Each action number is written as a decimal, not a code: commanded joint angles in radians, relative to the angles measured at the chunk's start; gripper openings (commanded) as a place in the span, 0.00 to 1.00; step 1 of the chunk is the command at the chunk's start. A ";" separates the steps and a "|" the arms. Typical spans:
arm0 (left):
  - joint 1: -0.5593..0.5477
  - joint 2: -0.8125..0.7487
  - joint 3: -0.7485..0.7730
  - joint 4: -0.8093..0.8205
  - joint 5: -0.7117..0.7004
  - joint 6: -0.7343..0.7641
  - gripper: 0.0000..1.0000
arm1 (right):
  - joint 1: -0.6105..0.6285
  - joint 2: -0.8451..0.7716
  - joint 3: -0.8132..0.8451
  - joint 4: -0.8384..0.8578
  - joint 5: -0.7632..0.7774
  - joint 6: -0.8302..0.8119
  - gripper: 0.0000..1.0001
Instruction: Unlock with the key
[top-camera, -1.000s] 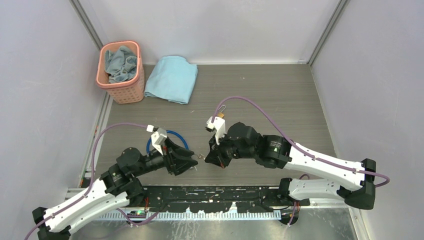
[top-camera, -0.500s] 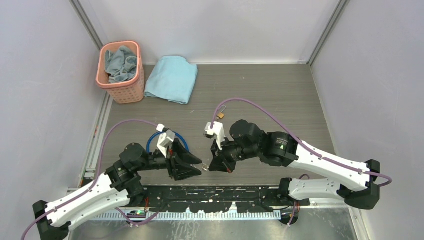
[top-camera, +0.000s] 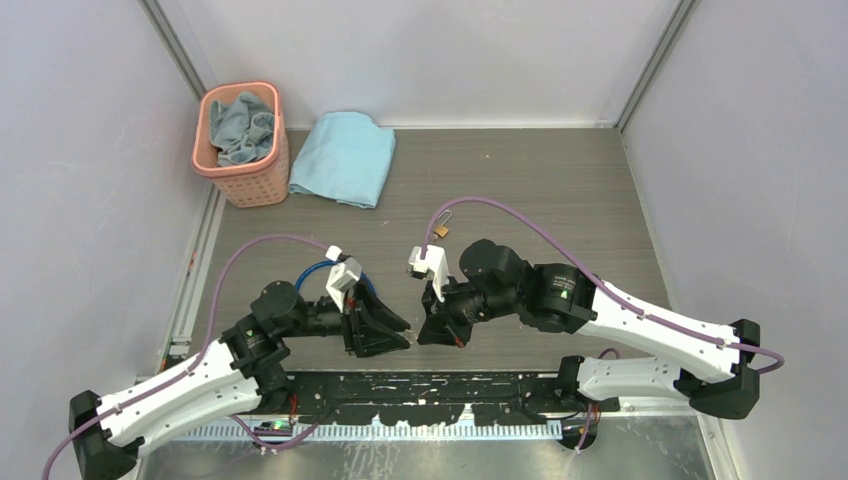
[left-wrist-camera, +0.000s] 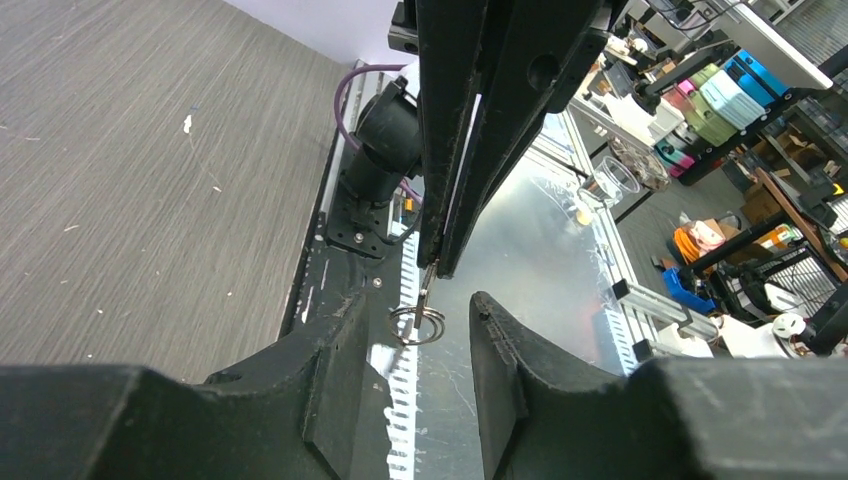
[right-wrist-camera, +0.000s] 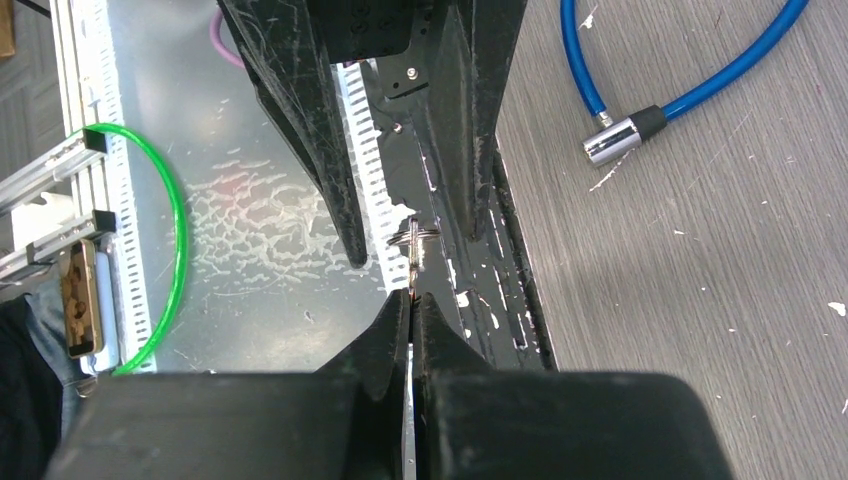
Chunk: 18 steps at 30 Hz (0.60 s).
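The right gripper is clamped fully together on the key, a thin sliver of silvery-grey metal that sticks straight out past its matte black, wedge-shaped fingertips. A small wire split ring hangs on the key's far end.

The left gripper faces it tip to tip with its jaws partly apart. One scuffed black plastic finger stands on each side of the ring, and a gap shows on both sides. It holds nothing.

Just beyond the left gripper, the blue cable lies curved on the table. The cable is glossy and round, with a black collar and a polished cylindrical metal end. The table top is a grey laminate with a fine wood-grain streak, flecked with white scratches. Under both grippers runs a scratched silvery metal plate with a perforated black rail.

The small brass padlock, with its thin silver shackle, lies on the table well beyond the right gripper's wrist. Far beyond the left gripper are a pink slotted plastic basket stuffed with grey-blue cloth and, just beside it, a folded light-blue towel.
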 joint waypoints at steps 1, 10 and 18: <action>0.002 0.013 0.032 0.088 0.027 -0.010 0.42 | 0.000 -0.001 0.036 0.028 -0.017 -0.019 0.01; 0.001 0.045 0.007 0.237 0.120 -0.060 0.57 | 0.000 0.008 0.038 0.023 -0.082 -0.036 0.01; 0.001 0.127 0.022 0.341 0.238 -0.151 0.53 | -0.001 0.007 0.059 0.014 -0.121 -0.052 0.01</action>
